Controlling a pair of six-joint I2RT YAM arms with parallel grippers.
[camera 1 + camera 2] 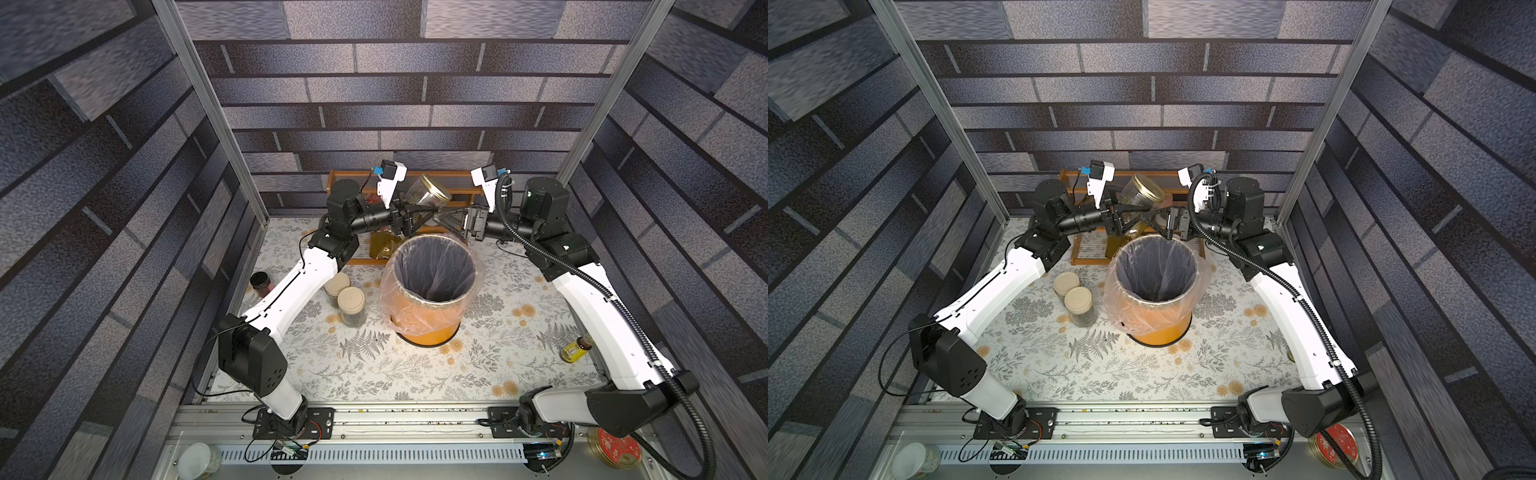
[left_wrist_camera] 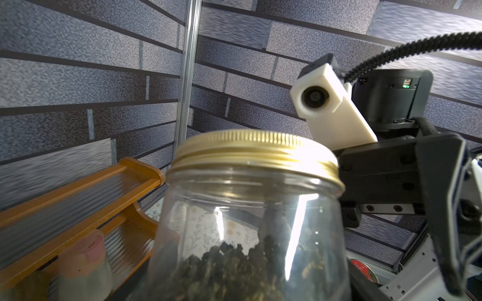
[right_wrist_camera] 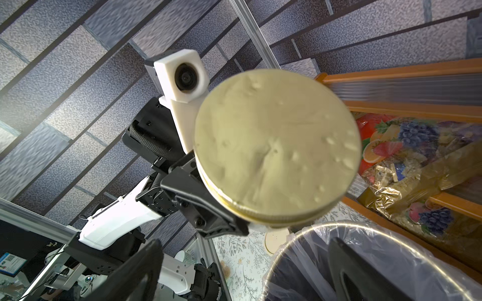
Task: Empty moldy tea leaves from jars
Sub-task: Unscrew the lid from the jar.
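Observation:
A clear jar (image 1: 428, 192) with a gold screw lid (image 2: 255, 153) hangs tilted above the far rim of the orange bin (image 1: 428, 332). My left gripper (image 1: 411, 218) is shut on its lower body. Dark tea leaves (image 2: 234, 265) lie inside it. My right gripper (image 3: 240, 273) stands open just below the lid (image 3: 276, 146), and nothing sits between its fingers (image 3: 135, 273). In both top views, two jars with cream lids (image 1: 337, 284) (image 1: 351, 300) stand on the table left of the bin, beside my left arm.
A wooden rack (image 1: 357, 178) with a printed snack bag (image 3: 417, 156) stands behind the bin. A dark jar (image 1: 260, 282) is at the table's left edge. A yellow bottle (image 1: 575, 349) lies on the right. A red tin (image 1: 615, 449) rests on the front rail.

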